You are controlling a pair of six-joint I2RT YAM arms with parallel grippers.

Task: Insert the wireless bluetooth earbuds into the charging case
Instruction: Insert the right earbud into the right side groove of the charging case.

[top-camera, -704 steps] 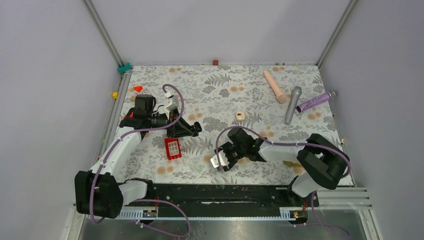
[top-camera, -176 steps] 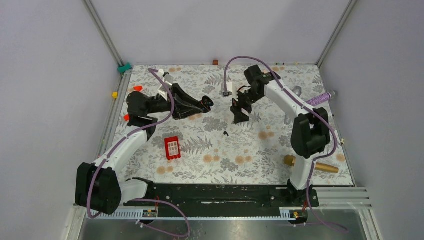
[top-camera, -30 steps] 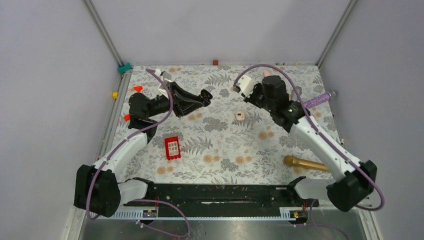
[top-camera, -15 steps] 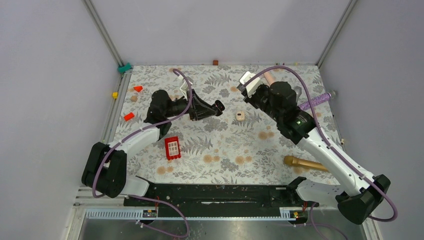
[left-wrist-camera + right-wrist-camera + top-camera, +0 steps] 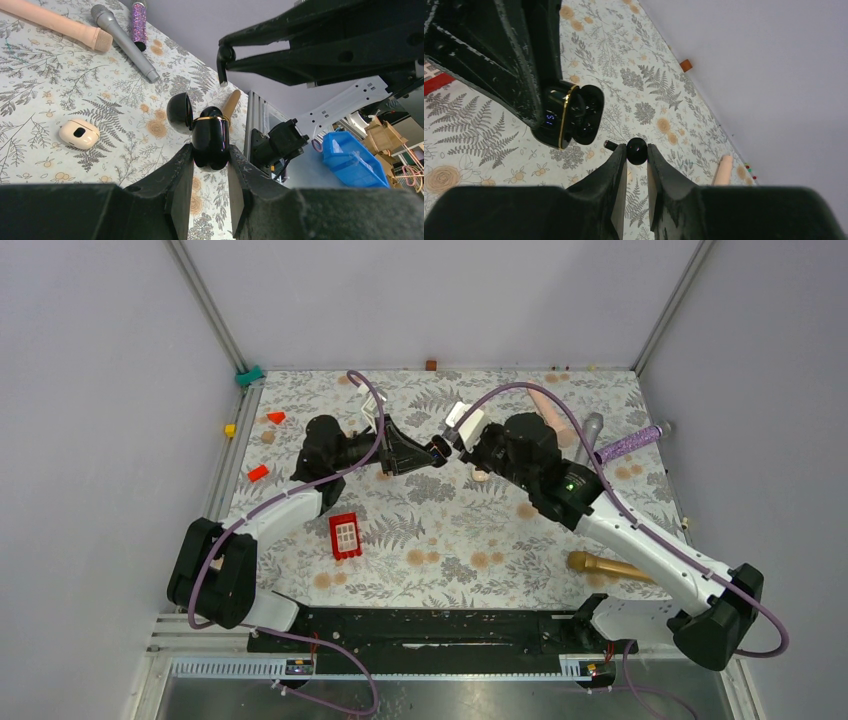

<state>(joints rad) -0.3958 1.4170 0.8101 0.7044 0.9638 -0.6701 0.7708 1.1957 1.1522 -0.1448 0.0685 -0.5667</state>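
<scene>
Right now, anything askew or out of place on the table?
Nothing damaged or spilled. The left gripper holds the charging case, lid open; the right gripper pinches one earbud beside it. Only strays: a yellow cube and teal piece past the mat's left edge, two red pieces on its left part, and a brown cube and small bits at the back edge.

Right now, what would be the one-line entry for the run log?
left pincer: shut on charging case, lid open | right pincer: shut on earbud, close to the open case | step: earbud not yet inserted
</scene>
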